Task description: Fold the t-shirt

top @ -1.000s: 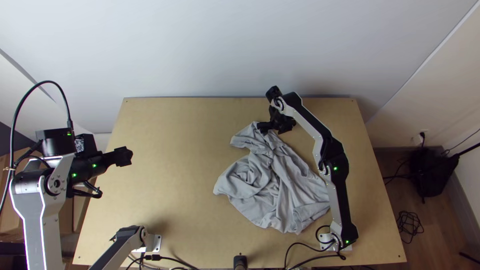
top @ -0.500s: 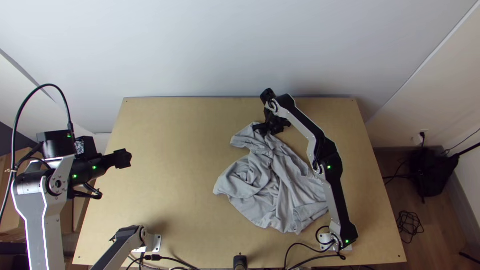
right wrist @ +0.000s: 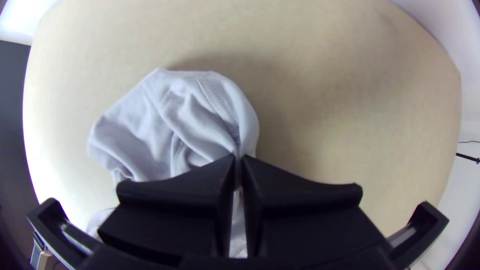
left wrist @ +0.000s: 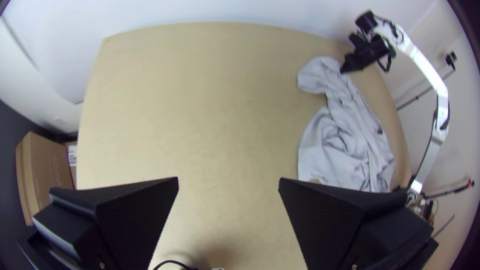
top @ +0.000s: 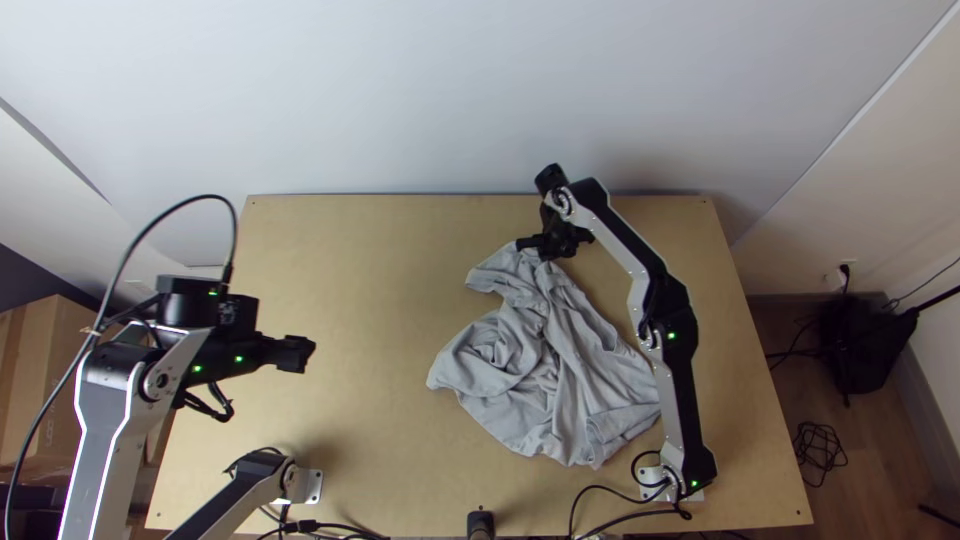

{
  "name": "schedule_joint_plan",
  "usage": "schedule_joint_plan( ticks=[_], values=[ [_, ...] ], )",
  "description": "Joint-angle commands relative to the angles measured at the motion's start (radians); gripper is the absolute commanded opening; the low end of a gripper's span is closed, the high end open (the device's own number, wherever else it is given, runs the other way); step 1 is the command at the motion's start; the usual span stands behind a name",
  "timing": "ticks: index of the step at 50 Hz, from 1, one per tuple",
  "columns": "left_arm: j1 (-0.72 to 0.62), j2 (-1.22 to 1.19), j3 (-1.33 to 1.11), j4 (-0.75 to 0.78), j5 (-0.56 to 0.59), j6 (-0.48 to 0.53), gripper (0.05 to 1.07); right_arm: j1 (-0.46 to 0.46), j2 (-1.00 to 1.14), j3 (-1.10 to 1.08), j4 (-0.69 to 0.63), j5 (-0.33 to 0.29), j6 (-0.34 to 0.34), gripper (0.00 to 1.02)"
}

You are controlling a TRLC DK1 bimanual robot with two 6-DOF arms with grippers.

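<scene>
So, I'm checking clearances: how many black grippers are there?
2: left gripper, open above the wooden table; right gripper, shut on the far end of the bunched grey t-shirt.

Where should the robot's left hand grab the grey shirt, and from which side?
Probably best: the left gripper pinches the bulging left edge of the t-shirt, coming low from the table's left. That edge pokes out toward it, well away from the far end that the right gripper pinches. The shirt lies bunched and low, so one finger might slip underneath.
</scene>
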Motion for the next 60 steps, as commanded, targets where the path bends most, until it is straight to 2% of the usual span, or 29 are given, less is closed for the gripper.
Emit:
schedule_joint_plan(
  ticks=[1, 8, 13, 16, 24, 27, 50, 60],
  values=[
    [-0.097, 0.03, -0.042, 0.02, 0.021, 0.024, 1.01, -0.029, -0.136, -0.015, -0.013, 0.01, -0.007, 0.03],
    [-0.24, 0.074, -0.114, 0.115, 0.018, 0.036, 1.01, -0.062, -0.224, -0.046, -0.013, 0.01, -0.006, 0.03],
    [-0.309, 0.14, -0.179, 0.223, -0.022, 0.048, 1.01, -0.085, -0.287, -0.073, -0.013, 0.01, -0.006, 0.03],
    [-0.366, 0.182, -0.206, 0.298, -0.086, 0.05, 1.01, -0.098, -0.316, -0.09, -0.013, 0.01, -0.007, 0.03],
    [-0.463, 0.281, -0.255, 0.424, -0.108, 0.079, 1.01, -0.119, -0.38, -0.124, -0.013, 0.01, -0.009, 0.03],
    [-0.504, 0.3, -0.28, 0.49, -0.151, 0.093, 0.95, -0.124, -0.397, -0.133, -0.013, 0.01, -0.006, 0.03],
    [-0.674, 0.395, -0.369, 0.559, -0.128, 0.168, 0.93, -0.128, -0.44, -0.176, -0.013, 0.009, 0.026, 0.03],
    [-0.726, 0.433, -0.374, 0.599, -0.105, 0.159, 0.93, -0.133, -0.44, -0.179, -0.013, 0.009, 0.029, 0.03]
  ],
)
